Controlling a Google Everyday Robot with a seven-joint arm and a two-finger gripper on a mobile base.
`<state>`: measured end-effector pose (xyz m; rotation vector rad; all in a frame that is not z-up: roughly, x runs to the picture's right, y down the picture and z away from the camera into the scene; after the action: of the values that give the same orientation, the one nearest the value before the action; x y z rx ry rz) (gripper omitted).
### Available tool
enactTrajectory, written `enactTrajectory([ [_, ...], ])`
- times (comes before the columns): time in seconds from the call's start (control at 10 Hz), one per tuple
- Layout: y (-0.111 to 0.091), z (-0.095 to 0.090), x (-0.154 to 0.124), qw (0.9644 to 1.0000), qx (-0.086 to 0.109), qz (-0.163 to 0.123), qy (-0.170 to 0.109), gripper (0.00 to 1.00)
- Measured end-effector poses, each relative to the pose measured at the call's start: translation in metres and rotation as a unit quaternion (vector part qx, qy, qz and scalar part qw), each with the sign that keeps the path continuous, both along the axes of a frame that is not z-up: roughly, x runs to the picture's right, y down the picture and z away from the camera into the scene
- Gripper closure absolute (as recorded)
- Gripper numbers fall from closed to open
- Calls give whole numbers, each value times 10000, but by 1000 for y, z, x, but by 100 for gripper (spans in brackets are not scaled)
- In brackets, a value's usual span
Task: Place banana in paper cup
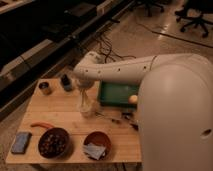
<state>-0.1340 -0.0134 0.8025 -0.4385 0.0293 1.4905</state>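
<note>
Wooden counter (pixel 65 112), dim room, office chairs on the floor at 1 o'clock. Your pincer (pixel 85 96) hangs over the counter's middle, fingers pressed together on the banana (pixel 84 98), which points straight down into the paper cup (pixel 87 109) directly below. Green tray (pixel 117 93) lies at 3 o'clock from the cup, dark bowl (pixel 53 143) at 7 o'clock.
</note>
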Motion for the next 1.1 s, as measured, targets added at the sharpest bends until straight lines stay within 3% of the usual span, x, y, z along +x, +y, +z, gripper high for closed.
enactTrajectory([
  [0.6,3,-12,-6,9999,-68,-42,-75,100],
  [1.1,6,-25,5,10000,-47,-66,2,100],
])
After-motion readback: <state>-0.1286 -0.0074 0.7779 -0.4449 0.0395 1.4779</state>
